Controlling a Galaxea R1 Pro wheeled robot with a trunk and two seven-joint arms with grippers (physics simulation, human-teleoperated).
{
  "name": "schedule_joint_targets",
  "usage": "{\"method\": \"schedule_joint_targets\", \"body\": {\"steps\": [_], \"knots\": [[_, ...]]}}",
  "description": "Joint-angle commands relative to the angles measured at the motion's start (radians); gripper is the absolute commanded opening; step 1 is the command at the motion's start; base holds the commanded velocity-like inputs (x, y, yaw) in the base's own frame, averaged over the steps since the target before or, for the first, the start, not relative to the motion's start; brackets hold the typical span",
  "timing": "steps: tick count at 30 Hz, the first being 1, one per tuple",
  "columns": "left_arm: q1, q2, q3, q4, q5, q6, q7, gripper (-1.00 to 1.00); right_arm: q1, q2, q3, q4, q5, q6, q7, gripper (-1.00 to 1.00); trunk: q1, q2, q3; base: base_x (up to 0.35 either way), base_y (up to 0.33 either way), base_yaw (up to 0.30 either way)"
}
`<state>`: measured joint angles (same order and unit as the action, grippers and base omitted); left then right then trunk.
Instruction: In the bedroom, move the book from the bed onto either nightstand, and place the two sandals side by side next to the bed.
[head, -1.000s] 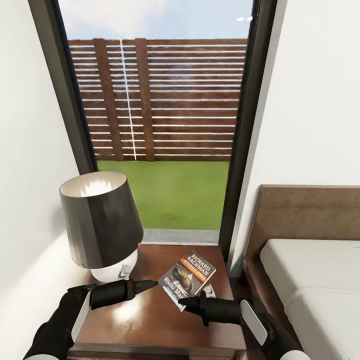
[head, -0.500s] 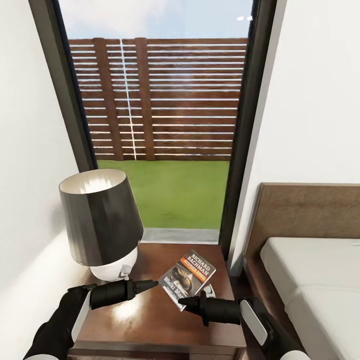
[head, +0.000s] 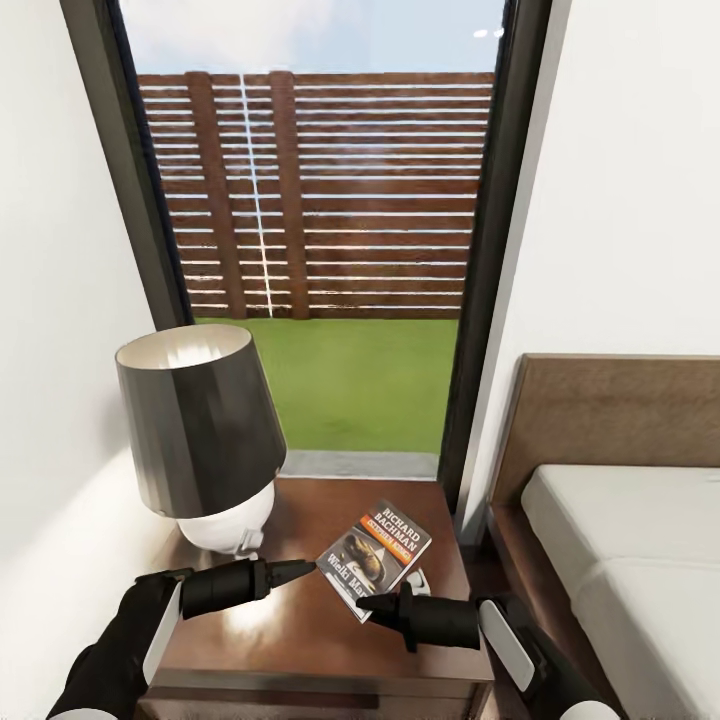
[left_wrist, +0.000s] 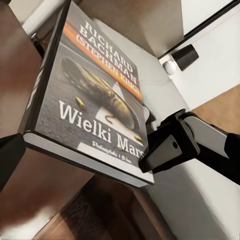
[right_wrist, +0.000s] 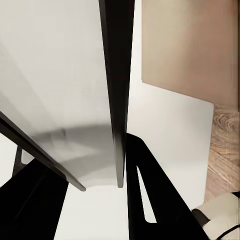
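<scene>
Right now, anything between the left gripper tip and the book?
Nothing. In the head view the left gripper points at the book with no bare nightstand top between them. The right gripper holds the book's near edge.

Bed (head: 620, 540) cut off — book's (head: 375, 555) lower corner visible.

Black-shaded lamp (head: 200, 435), slatted fence (head: 320, 195), lawn (head: 350, 385)
</scene>
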<state>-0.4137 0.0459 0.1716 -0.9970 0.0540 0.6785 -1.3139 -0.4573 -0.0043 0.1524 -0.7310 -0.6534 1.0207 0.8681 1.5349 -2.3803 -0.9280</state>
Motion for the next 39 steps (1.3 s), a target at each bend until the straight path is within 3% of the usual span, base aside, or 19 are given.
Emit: {"method": "schedule_joint_targets", "body": {"steps": [1,5,20,29,39], "knots": [[0.000,0.000,0.000,0.000,0.003,0.010,-0.002,1.00,-0.001,0.000,0.001,0.000,-0.002,0.004,0.004,-1.00,0.004,-0.008,-0.004,0.000,0.000,0.000],[0.000,0.000,0.000,0.000,0.003,0.010,-0.002,1.00,0.000,0.000,0.001,0.001,-0.002,0.004,0.003,-1.00,0.019,-0.036,-0.017,0.000,0.000,0.000],[0.000,0.000,0.001,0.001,0.003,0.010,-0.002,1.00,0.000,0.000,0.002,0.001,-0.001,0.004,0.002,-1.00,0.019,-0.036,-0.017,0.001,0.000,0.000],[0.000,0.000,0.001,0.003,0.003,0.010,-0.002,1.00,0.000,0.000,0.003,0.001,0.000,0.004,0.002,-1.00,0.019,-0.036,-0.017,0.236,0.000,0.000],[0.000,0.000,0.000,0.003,0.003,0.010,-0.002,1.00,0.000,0.000,0.003,0.001,0.000,0.004,0.002,-1.00,0.019,-0.036,-0.017,0.027,0.000,0.000]]}}
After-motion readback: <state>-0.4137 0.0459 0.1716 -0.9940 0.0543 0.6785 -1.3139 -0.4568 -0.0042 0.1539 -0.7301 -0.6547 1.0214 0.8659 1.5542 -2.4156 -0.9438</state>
